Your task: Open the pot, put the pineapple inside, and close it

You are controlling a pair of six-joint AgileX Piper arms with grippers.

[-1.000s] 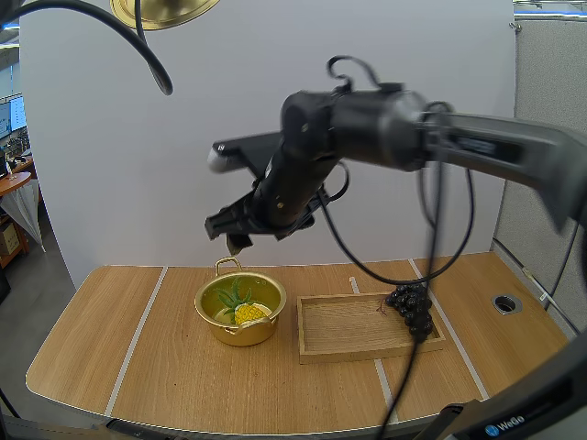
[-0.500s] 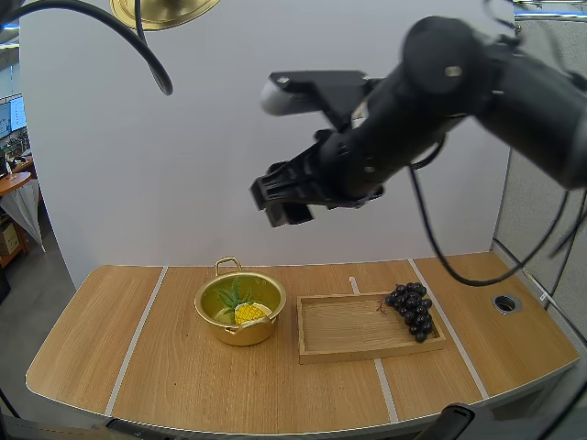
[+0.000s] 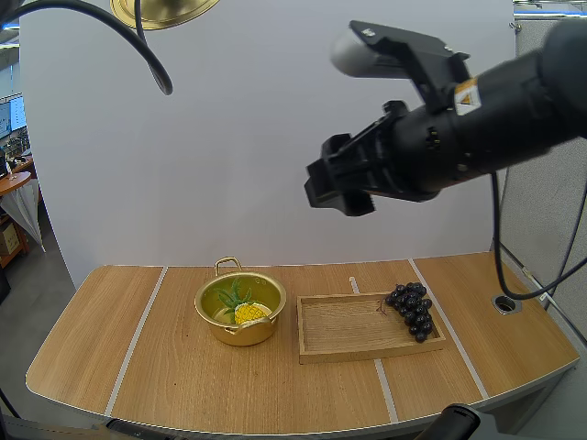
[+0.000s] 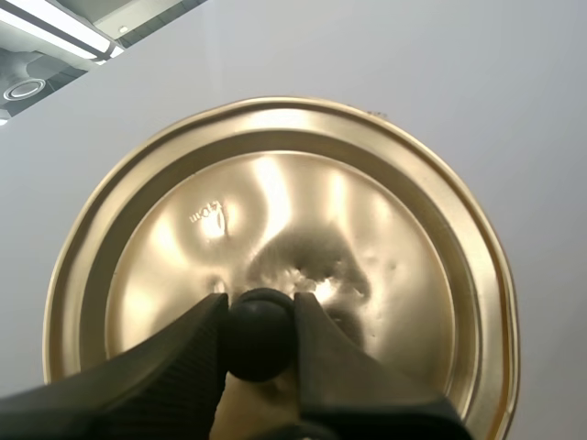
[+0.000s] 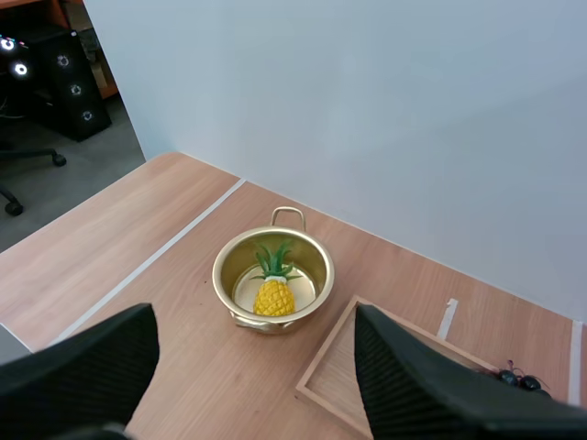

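Pinching the black knob (image 4: 260, 335) between its tips, my left gripper (image 4: 260, 316) holds the gold lid (image 4: 367, 229) aloft, at the upper left of the high view. My right gripper (image 3: 336, 188), upper right, hangs wide open and empty. The pineapple (image 3: 249, 313) sits inside the open pot (image 3: 223, 333), lower centre. That round knob could swivel in so narrow a pinch, tilting the lid so it lands askew or snags the leaves (image 5: 273, 259).

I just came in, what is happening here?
The left hand holds the golden lid by its knob, high above the table. The pineapple lies inside the open pot. The right hand hovers open and empty, high over the table. Closing the pot is not yet done. The grapes lie at the wooden tray's corner.
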